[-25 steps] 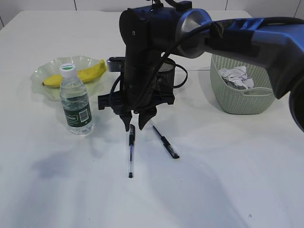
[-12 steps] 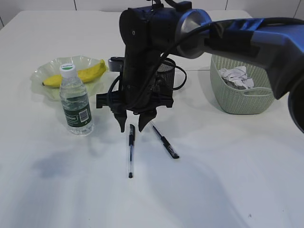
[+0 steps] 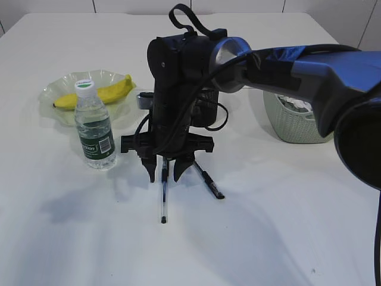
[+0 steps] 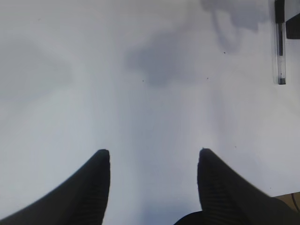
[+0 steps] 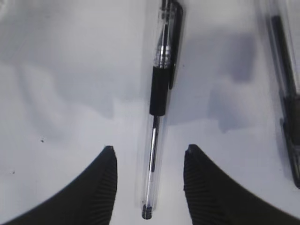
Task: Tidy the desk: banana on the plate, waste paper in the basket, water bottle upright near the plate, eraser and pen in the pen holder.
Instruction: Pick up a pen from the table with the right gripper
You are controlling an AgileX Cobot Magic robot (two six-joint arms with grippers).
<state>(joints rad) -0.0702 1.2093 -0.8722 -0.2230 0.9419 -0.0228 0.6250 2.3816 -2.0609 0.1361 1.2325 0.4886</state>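
Note:
My right gripper (image 3: 165,174) points straight down, open, with one fingertip on each side of a clear black-ink pen (image 3: 164,199) that lies flat on the desk (image 3: 268,226). In the right wrist view the pen (image 5: 159,89) runs between the fingers of the right gripper (image 5: 149,147), untouched. A second pen (image 3: 209,182) lies just to the right. The banana (image 3: 101,94) rests on the plate (image 3: 50,95). The water bottle (image 3: 95,128) stands upright beside it. The pen holder (image 3: 209,101) is mostly hidden behind the arm. The eraser is out of view. My left gripper (image 4: 153,152) is open over bare desk.
The basket (image 3: 300,128) stands at the right, partly behind the right arm, with white waste paper (image 3: 296,106) inside. A cable loops beside the pen holder. In the left wrist view a pen (image 4: 280,47) lies at the upper right.
My right gripper has dropped toward the desk and opened wider, so its fingers now straddle the pen. Pens, bottle and banana have not moved.

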